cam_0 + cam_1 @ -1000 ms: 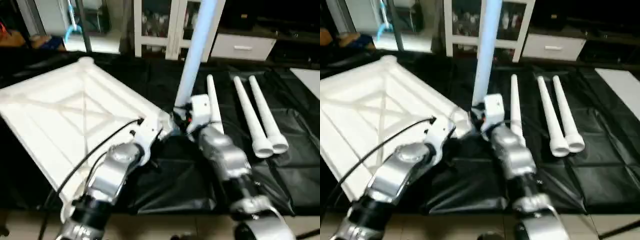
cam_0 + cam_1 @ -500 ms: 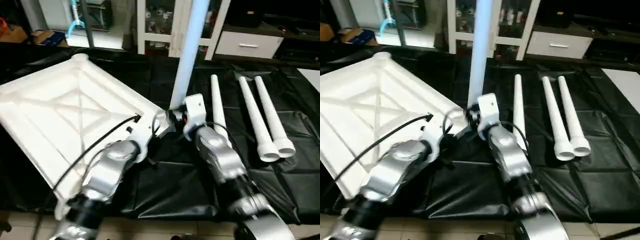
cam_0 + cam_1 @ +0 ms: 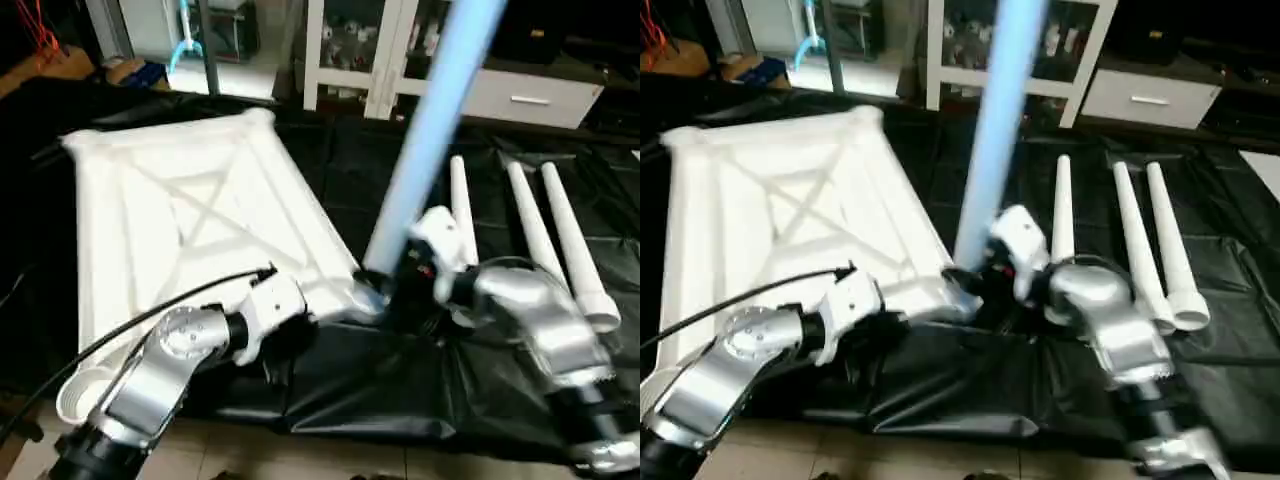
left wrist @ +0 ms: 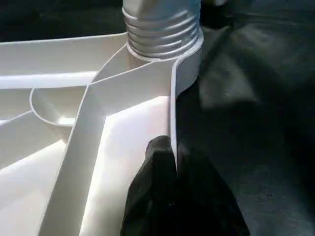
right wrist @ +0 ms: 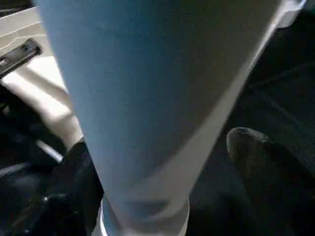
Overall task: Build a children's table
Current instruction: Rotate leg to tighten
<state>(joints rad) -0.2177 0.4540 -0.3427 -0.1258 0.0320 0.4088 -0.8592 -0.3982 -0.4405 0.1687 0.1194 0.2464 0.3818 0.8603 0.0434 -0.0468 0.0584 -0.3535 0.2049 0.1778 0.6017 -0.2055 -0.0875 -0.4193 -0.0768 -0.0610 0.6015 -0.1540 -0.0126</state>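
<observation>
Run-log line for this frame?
left gripper: shut on tabletop rim | right gripper: open around socketed leg | loose legs: three

Bkgd from my feed: black sheeting (image 3: 330,385) covers the work area, creased, front edge hanging over pale floor (image 3: 300,455). White glass-door cabinet (image 3: 350,50) at rear, ctr. White drawer unit (image 3: 530,97) to its right. Bright lit patch (image 3: 215,75) rear left, dark upright post (image 3: 207,45) nearby.
</observation>
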